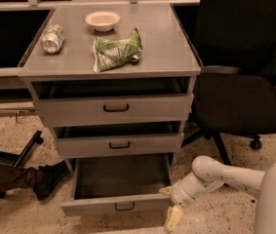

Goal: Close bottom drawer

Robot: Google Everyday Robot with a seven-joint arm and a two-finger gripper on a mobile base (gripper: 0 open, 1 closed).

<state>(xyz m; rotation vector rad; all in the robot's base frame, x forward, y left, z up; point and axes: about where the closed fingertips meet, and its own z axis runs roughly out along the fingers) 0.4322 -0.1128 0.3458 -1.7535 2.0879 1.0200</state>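
The gripper [169, 204] sits low in the frame, right of centre, at the right-hand end of the bottom drawer's front panel. Its two cream fingers [173, 217] are spread apart: one points down toward the floor in front of the panel, the other lies up by the panel's top corner. I cannot tell whether either one touches the drawer. The white arm [214, 173] runs from the gripper to the lower right edge of the frame.

The bottom drawer [98, 207] is pulled well out of the grey cabinet [174, 57], and its dark grey interior is in plain sight. Its small black loop handle [124, 206] sits at the middle of the flat front.

Above it, the middle drawer [142, 143] stands slightly out, with a dark gap along its upper edge. The taller top drawer [147, 108] likewise shows a gap beneath the cabinet top.

On the cabinet top:
- a pale bowl [102, 20] stands near the back edge
- a crushed metal can [52, 38] lies on its side at the left
- a green snack bag [116, 50] lies near the middle, toward the front

A black office chair [240, 101] stands just beside the cabinet, at the right of the frame. At the lower left, a person's leg in brown trousers [3, 177] with a dark shoe [50, 177] rests on the speckled floor [215, 221], the shoe near the cabinet's lower left corner.
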